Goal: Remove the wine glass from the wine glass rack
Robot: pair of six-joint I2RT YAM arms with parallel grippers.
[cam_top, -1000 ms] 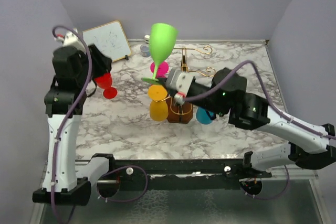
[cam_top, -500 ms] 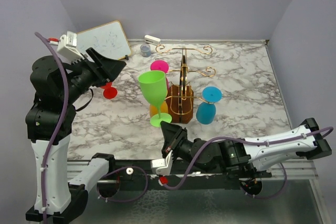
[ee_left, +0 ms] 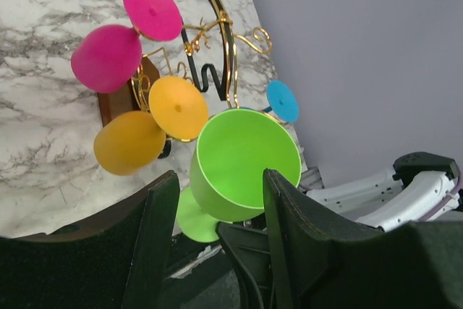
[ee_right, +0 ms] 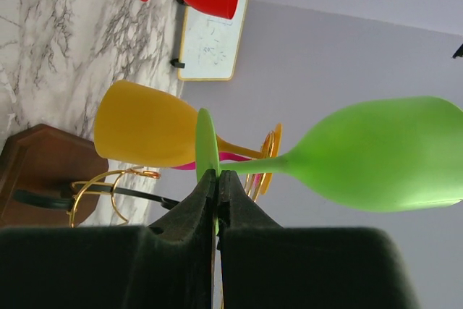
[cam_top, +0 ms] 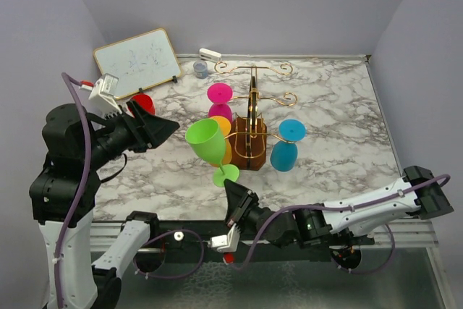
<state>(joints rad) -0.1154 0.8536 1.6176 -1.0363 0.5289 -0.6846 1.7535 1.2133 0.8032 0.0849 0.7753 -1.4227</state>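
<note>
The green wine glass is off the wine glass rack and held upright, slightly tilted, in front of it. My right gripper is shut on the edge of its round foot, with the bowl beyond the fingers. The gold wire rack on its brown base still carries a pink glass, an orange glass and a blue glass. My left gripper is open and empty, left of the green glass and pointing at it.
A red glass stands upright by the whiteboard at the back left, partly hidden by my left arm. A small grey cup and a white object sit at the back edge. Purple walls enclose the table.
My right arm has carried the green glass from high above the rack down to the near side in front of it. My left arm has risen a little and turned towards the glass.
</note>
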